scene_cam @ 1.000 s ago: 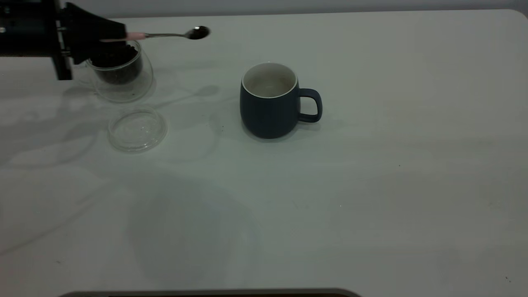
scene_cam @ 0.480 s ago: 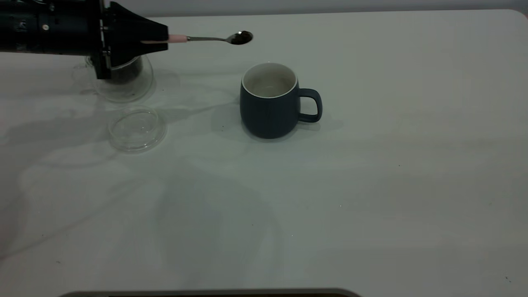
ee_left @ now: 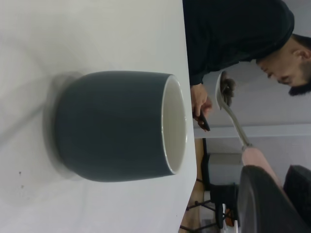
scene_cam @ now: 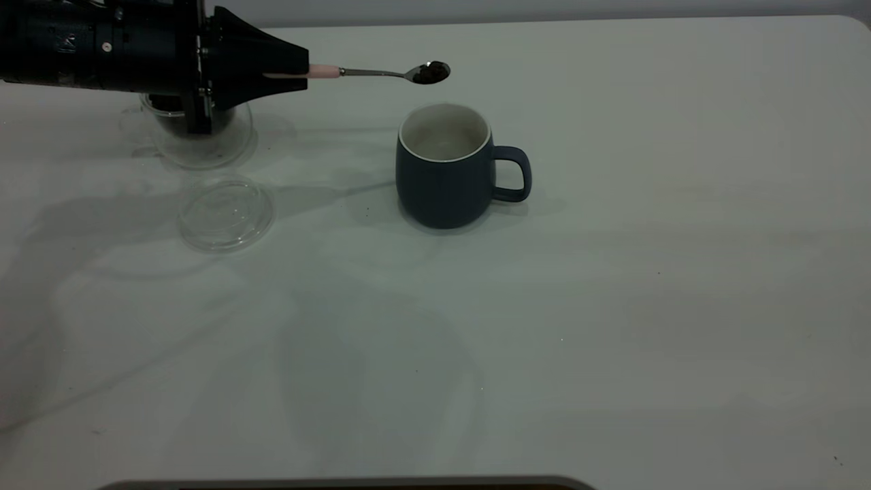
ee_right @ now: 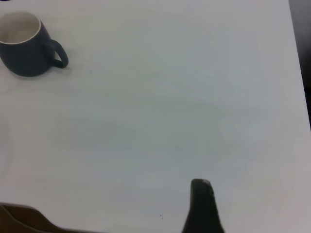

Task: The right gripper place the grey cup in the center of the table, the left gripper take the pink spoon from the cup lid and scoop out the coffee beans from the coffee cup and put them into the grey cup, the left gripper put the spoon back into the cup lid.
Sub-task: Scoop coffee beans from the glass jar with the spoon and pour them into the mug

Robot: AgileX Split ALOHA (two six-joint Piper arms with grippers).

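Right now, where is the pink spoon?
In the exterior view the pink spoon is up in the air, held by the left gripper. Its bowl, with coffee beans in it, is just above the grey cup.

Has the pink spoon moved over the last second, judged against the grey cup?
Yes. The pink spoon, held by the left gripper, has travelled rightward from above the coffee cup toward the grey cup, which stayed put; its bowl is now just behind the rim.

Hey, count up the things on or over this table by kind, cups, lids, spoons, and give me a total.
Cups: 2, the grey cup and the glass coffee cup.
Lids: 1, the cup lid.
Spoons: 1, the pink spoon, held in the left claw, with coffee beans.
Total: 4.
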